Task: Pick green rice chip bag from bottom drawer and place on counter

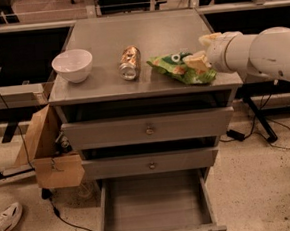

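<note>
The green rice chip bag [180, 68] lies flat on the counter [143, 32], at its front right, to the right of a brown-gold can [130, 62]. My gripper [203, 49] reaches in from the right at the bag's right end. Its fingers are spread apart: one fingertip [197, 61] rests over the bag's right edge and the other sits behind it, above the counter. The bottom drawer [152, 207] is pulled out at the foot of the cabinet, and its grey floor holds nothing.
A white bowl [73, 64] stands at the counter's front left. Two shut drawer fronts with brass knobs [149, 130] sit above the open drawer. A cardboard box [50, 155] leans at the cabinet's left. Cables run over the floor at the right.
</note>
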Available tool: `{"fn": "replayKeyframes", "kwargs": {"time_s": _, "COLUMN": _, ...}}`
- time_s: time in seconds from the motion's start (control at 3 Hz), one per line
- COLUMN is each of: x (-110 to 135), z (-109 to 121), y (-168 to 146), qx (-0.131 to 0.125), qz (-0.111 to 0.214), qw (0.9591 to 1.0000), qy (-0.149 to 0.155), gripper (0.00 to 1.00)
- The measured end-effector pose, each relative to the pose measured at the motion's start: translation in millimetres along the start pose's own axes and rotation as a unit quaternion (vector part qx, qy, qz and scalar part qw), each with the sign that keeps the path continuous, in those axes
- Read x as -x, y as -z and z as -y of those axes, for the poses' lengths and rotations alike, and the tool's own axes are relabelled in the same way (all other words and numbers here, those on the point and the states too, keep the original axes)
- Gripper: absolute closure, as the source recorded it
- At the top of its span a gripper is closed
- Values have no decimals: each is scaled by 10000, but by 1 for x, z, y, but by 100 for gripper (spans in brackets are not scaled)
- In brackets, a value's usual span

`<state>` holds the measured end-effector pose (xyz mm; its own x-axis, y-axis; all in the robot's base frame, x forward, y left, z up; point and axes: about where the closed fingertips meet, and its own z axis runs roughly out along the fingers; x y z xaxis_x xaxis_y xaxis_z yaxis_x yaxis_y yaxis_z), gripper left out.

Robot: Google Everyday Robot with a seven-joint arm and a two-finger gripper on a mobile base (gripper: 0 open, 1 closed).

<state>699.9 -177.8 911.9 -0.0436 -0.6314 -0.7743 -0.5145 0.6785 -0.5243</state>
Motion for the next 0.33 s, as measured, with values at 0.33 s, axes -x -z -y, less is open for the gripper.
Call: {"fn": "replayKeyframes", "kwargs": {"time_s": 0.33, "x": 0, "z": 0, "y": 0, "qx": 0, "qz": 0, "qw": 10000, "qy": 0, "gripper": 0}}
